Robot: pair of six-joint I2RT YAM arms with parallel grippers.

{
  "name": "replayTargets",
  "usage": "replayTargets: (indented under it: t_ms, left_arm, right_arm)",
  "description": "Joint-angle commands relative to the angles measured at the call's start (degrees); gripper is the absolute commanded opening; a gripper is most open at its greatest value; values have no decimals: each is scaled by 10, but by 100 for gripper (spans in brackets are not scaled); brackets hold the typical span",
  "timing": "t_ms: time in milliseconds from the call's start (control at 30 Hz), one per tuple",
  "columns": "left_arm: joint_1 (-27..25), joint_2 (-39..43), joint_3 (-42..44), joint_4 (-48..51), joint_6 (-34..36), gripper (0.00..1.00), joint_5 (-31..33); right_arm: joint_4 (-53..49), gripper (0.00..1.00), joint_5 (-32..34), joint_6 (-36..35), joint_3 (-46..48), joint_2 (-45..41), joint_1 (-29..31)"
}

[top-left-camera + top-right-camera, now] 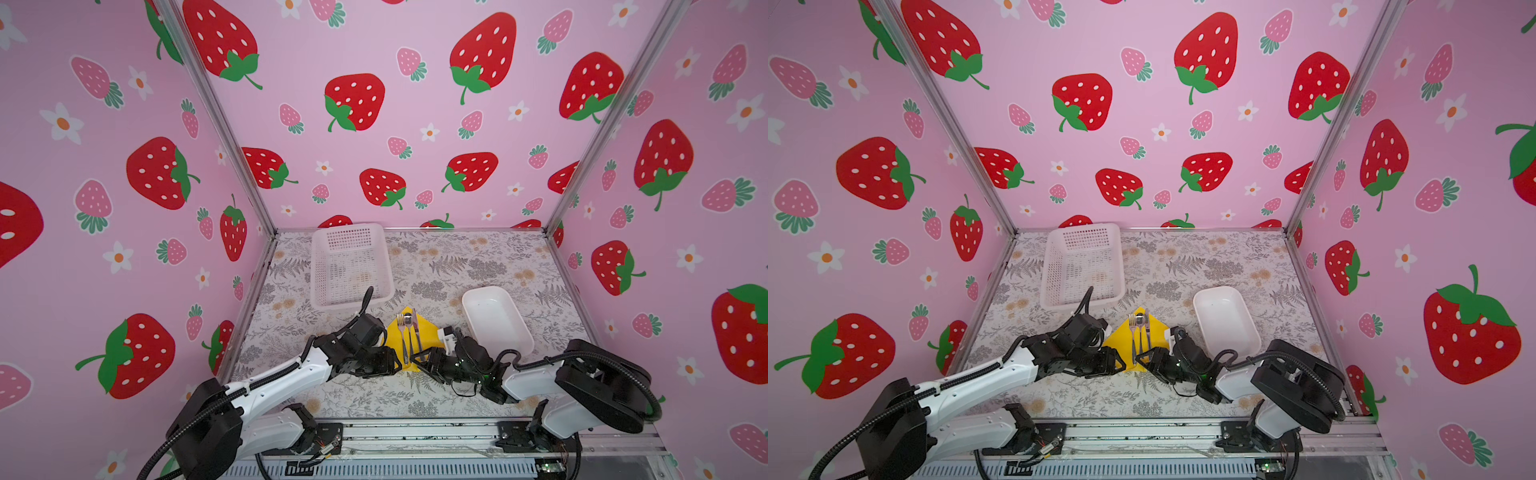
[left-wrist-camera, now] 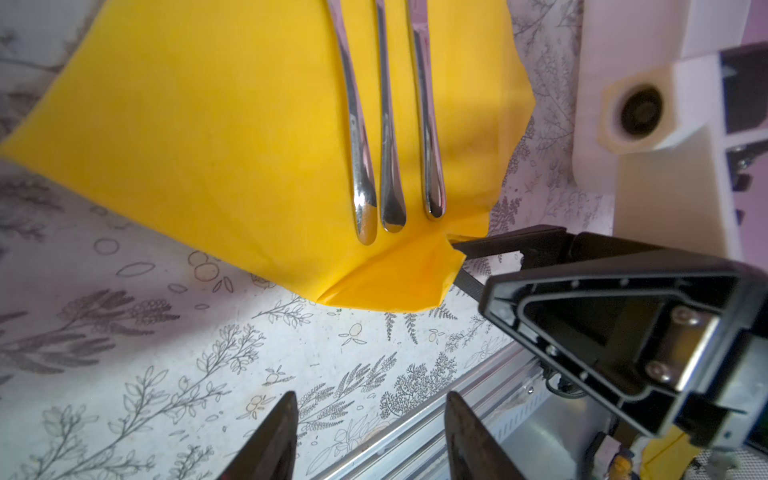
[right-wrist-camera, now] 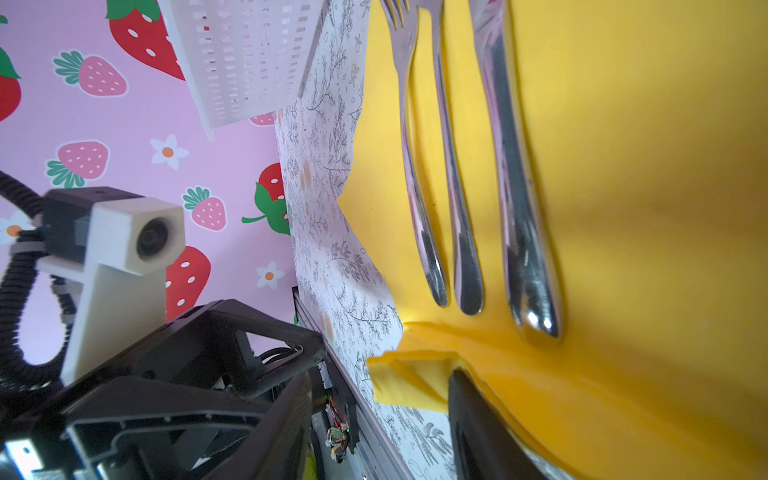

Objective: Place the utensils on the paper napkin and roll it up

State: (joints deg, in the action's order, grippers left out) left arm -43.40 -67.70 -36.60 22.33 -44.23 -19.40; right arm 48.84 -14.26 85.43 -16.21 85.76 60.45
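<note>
A thin, matte yellow napkin [image 2: 208, 145] is lying as a diamond on the leaf-printed table [image 2: 166, 353], between a white mesh basket [image 1: 322, 266] and a smooth, oblong white tray [image 1: 496, 320]. Three slim, polished metal utensils [image 1: 409, 336] are being carried on it side by side, handles toward the arms: fork [image 3: 409, 166], spoon [image 3: 455, 208], knife [image 3: 509, 166]. The napkin's near corner is being creased up into a small flap. The right gripper [image 2: 463, 264] is being held at that flap, its black fingers [image 2: 503, 245] parted above and below the paper, and a firm pinch cannot be made out. The left gripper [image 2: 372, 419] is being held over the table just beside the near edge, fingers spread with nothing between them. The utensil heads are being cut off in the left wrist view. One right finger is being hidden by the napkin in the right wrist view.
</note>
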Motion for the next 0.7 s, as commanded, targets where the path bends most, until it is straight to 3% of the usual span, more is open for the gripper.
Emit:
replayTargets:
  t_ms: [0,300,667]
  left_arm:
    - [-2,-16,-35,-43,55,56,-34]
    - [-2,-78,-68,-49,117,53,-61]
    - [-11,-134,-78,-72,128,46,-74]
  right_arm:
    - [-14,48,14,3,7,-16,-4]
    - [-14,36,21,7,12,-20,-7]
    - [-19,34,24,11,13,-22,-10]
